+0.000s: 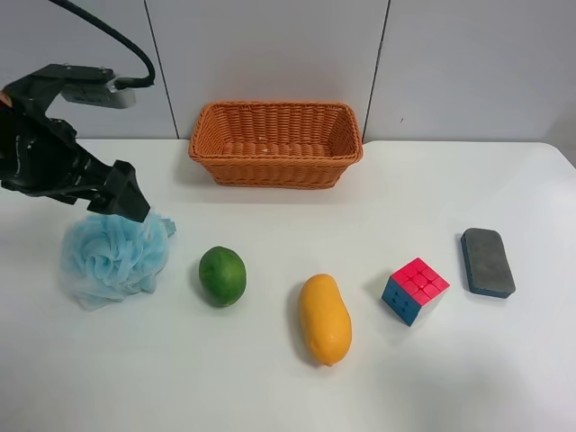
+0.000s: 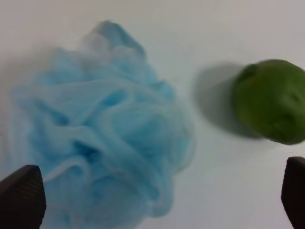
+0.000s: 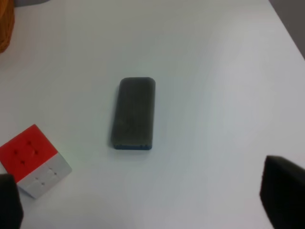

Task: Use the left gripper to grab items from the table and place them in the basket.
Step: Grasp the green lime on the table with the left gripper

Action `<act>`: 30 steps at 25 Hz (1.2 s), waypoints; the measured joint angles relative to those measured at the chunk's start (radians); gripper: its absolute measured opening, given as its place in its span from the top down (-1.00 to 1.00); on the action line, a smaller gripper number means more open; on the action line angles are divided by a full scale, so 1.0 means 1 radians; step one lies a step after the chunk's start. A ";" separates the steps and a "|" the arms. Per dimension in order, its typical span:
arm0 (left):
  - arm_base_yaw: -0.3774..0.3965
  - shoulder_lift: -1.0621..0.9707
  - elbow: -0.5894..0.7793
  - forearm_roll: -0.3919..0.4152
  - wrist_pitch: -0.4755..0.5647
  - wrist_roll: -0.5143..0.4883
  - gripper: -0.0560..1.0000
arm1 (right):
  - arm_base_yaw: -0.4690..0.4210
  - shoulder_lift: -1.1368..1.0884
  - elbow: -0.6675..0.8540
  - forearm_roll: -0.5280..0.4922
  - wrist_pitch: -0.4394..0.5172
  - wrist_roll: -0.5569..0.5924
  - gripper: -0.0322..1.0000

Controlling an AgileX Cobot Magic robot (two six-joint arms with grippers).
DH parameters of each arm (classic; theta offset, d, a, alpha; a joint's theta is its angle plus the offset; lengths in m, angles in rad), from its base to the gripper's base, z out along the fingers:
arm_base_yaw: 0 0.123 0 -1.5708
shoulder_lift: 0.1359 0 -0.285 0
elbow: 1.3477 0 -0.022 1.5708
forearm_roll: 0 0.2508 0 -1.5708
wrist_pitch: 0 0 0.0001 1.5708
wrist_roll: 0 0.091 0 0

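Note:
My left gripper (image 1: 124, 203) hangs open just above the fluffy light-blue bath pouf (image 1: 113, 256) at the left of the white table (image 1: 270, 387). In the left wrist view its fingertips (image 2: 21, 198) stand wide apart on either side of the pouf (image 2: 100, 143), with the round green fruit (image 2: 272, 107) off to one side. To the right of the pouf lie the green fruit (image 1: 222, 275), a yellow-orange mango (image 1: 324, 319), a red-blue puzzle cube (image 1: 414, 290) and a grey-blue eraser block (image 1: 487, 262). The wicker basket (image 1: 275, 166) stands at the back, with nothing seen inside. My right gripper (image 3: 147, 205) is open, pointing toward the eraser (image 3: 134, 113) from a distance.
A grey panelled wall rises behind the basket. The table's right edge runs well away from the eraser. A black cable loops over the left arm (image 1: 40, 148). The cube (image 3: 33, 160) lies close to the eraser in the right wrist view.

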 joint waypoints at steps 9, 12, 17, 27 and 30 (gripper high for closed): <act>-0.166 0.008 0.000 0.013 -0.032 -0.086 -0.99 | 0.000 0.000 0.000 0.000 0.000 0.000 -0.98; -0.205 0.038 0.000 0.013 -0.064 -0.144 -0.99 | 0.000 0.000 0.000 0.000 0.000 0.000 -0.98; -0.269 0.139 0.000 0.011 -0.086 -0.229 -0.99 | 0.000 0.000 0.000 0.000 0.000 0.000 -0.98; -0.347 0.282 -0.015 -0.080 -0.169 -0.252 -0.99 | 0.000 0.000 0.000 0.000 0.000 0.000 -0.98; -0.348 0.314 -0.038 -0.085 -0.185 -0.252 -0.99 | 0.000 0.000 0.000 0.000 0.000 0.000 -0.98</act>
